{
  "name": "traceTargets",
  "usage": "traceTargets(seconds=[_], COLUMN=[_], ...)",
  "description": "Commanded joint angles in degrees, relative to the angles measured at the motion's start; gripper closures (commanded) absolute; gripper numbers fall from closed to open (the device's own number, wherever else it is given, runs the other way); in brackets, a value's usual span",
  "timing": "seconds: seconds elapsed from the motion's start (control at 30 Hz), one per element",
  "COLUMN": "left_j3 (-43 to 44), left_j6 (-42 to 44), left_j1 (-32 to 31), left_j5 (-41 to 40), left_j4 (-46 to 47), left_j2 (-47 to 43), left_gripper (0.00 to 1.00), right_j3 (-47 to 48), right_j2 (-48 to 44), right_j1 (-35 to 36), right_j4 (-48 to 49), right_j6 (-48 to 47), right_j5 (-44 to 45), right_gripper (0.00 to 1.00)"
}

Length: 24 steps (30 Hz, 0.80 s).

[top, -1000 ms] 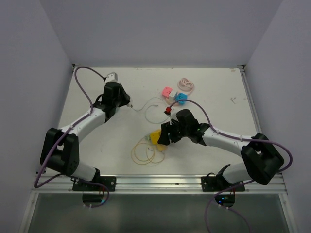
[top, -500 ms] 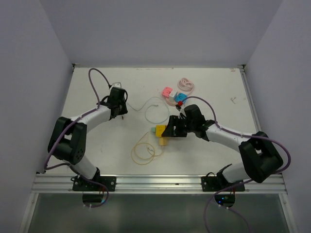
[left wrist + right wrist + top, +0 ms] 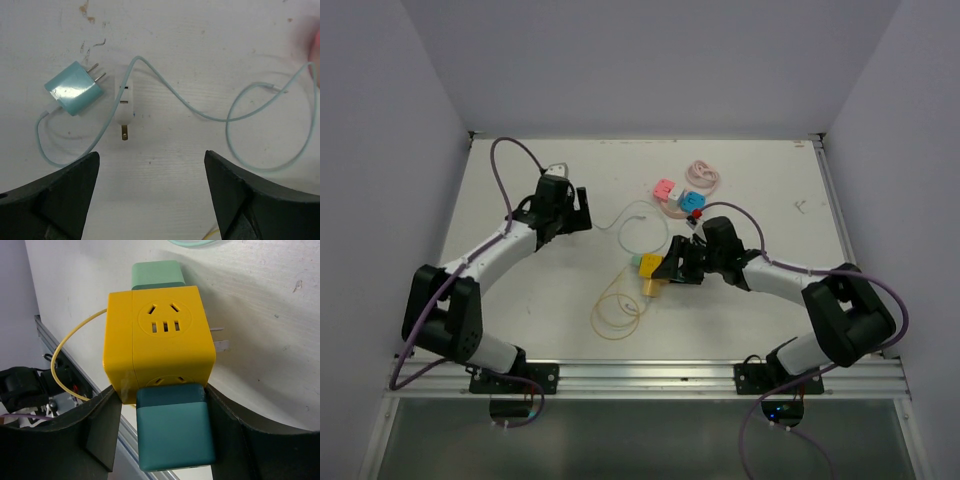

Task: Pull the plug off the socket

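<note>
The light green block-shaped plastic plug [image 3: 156,274] sticks out of the left face of the yellow plastic cube socket [image 3: 160,340], in the middle of the white table [image 3: 760,190], with the right tool [image 3: 162,392] clamped on the cube's sides. The left tool [image 3: 151,156], wide open and empty at the far left, should pinch that plug squarely and pull straight along its pins while the right holds firm.

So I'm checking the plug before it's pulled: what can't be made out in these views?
Right wrist: the dark teal plug hides its prongs inside the yellow socket cube; the light green plug is mostly behind the cube.
Left wrist: a pink object is blurred and cut by the right edge.
Top external: the right gripper covers the dark teal plug there.
</note>
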Motion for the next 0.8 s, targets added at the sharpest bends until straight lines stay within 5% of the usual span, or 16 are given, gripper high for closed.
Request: traceTargets(seconds=[0.0,0.3,0.77], left_j3=[0.0,-5.0,-16.2], left_j6=[2.1,7.5,14.0], left_j1=[0.4,0.4,0.4], left_j5=[4.5,5.2,-3.0], left_j4=[-0.5,0.8,2.8], left_j2=[-8.0,-24.1,-41.6], left_gripper=[0.1,0.01,0.0], right_j3=[-1.7,0.4,10.6], right_j2=[1.6,-1.6,-10.1], right_j1=[-0.7,-0.6,-0.6], right_j4=[-3.6,-10.7,-28.1], right_j6=[0.9,-3.7,-18.0], right_j5=[4.1,7.4,13.6], right_gripper=[0.61,0.19,0.02])
